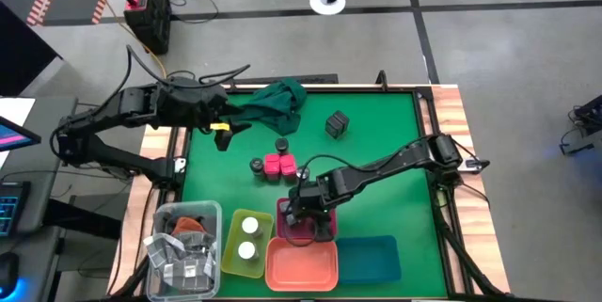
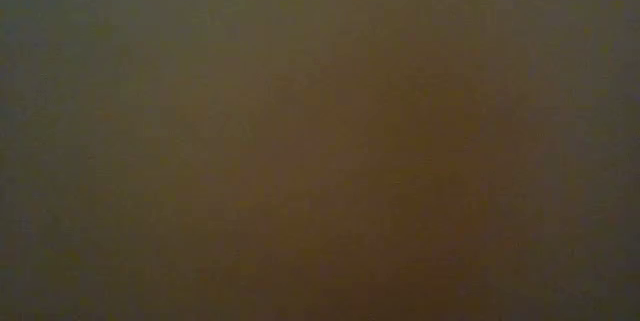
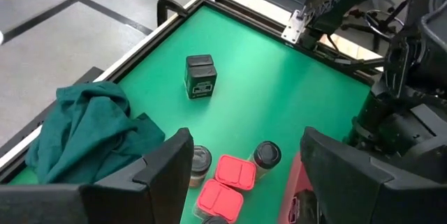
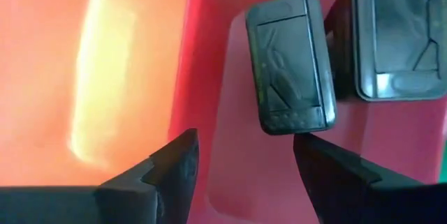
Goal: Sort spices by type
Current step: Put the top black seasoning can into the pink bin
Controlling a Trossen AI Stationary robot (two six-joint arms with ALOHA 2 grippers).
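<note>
My right gripper (image 1: pixel 306 210) (image 4: pixel 244 147) hangs open over the pink tray (image 1: pixel 324 236) (image 4: pixel 391 133), pointing steeply down. Two dark grey square boxes lie in that tray, one (image 4: pixel 290 63) just beyond the fingertips and another (image 4: pixel 398 35) beside it. On the green table lie a third grey box (image 1: pixel 337 124) (image 3: pixel 200 76), two pink blocks (image 1: pixel 277 164) (image 3: pixel 225 189) and three dark round jars (image 1: pixel 281 145) (image 1: pixel 256 165). Two white-lidded jars (image 1: pixel 248 239) stand in the yellow tray (image 1: pixel 232 255). My left gripper (image 1: pixel 223 135) (image 3: pixel 244 147) waits open, raised over the far left.
An orange tray (image 1: pixel 301 266) (image 4: pixel 126 63) and a blue tray (image 1: pixel 372 260) sit at the near edge beside the pink one. A clear bin (image 1: pixel 183 246) with packets stands at the near left. A dark green cloth (image 1: pixel 280 100) (image 3: pixel 91 133) lies bunched at the far edge. The low view is dark.
</note>
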